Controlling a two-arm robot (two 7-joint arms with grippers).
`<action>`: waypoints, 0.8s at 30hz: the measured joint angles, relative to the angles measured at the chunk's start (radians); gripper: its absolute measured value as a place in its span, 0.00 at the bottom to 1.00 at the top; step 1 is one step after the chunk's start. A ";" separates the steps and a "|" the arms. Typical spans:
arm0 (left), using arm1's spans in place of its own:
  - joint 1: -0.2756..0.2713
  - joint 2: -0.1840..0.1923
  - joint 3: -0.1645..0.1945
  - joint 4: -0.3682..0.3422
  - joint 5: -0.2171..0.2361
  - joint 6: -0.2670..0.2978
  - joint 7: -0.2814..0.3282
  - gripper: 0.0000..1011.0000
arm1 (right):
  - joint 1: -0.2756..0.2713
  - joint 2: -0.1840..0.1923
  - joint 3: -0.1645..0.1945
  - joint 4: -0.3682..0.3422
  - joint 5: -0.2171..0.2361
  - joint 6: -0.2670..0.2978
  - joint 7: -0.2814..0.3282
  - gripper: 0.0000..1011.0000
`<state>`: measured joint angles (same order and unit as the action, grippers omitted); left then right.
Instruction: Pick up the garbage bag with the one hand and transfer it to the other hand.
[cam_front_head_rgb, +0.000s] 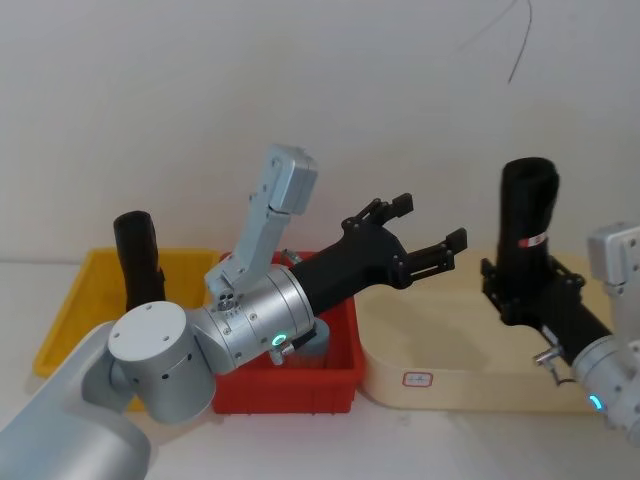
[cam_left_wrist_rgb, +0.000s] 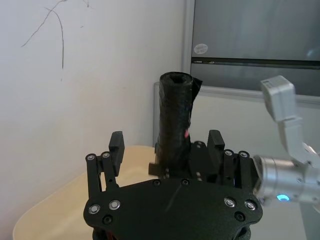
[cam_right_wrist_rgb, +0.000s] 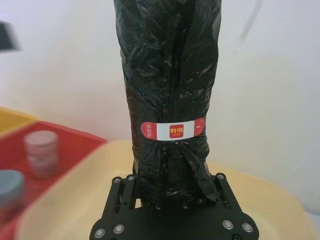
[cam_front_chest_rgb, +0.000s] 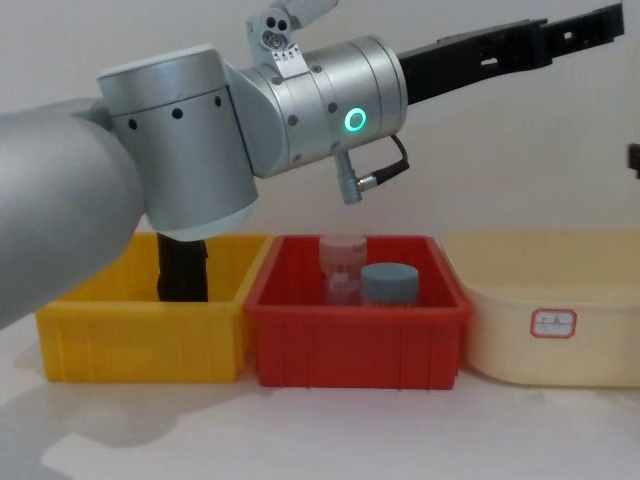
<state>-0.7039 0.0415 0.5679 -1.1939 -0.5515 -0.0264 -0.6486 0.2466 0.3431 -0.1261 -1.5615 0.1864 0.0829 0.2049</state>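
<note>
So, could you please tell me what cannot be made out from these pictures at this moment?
Garbage bag bottom end: right wrist view, hidden behind the right tool holding it.
Its grip: left wrist view, blocked by the open left tool.
Second black roll top: chest view, covered by the left arm.
Jars: blurred in right wrist view.
Label on cream tray: writing too small, chest view.

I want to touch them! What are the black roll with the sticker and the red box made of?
The garbage bag, held by the right gripper, looks like thin plastic film: glossy, crinkled, wrinkles catching light. The red bin seems hard moulded plastic: smooth, stiff straight walls, thick rim.
</note>
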 joint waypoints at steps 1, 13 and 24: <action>0.000 0.000 0.000 0.000 0.000 0.000 0.000 0.99 | 0.009 0.005 0.011 0.016 0.001 0.004 -0.003 0.55; 0.000 0.000 0.000 0.000 0.000 0.000 0.000 0.99 | 0.066 0.036 0.058 0.121 -0.013 0.049 -0.014 0.62; 0.000 0.000 0.000 0.000 0.000 0.000 0.000 0.99 | 0.087 0.047 0.057 0.152 -0.027 0.064 0.012 0.92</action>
<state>-0.7039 0.0415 0.5680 -1.1939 -0.5514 -0.0263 -0.6486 0.3340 0.3905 -0.0689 -1.4094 0.1595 0.1464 0.2173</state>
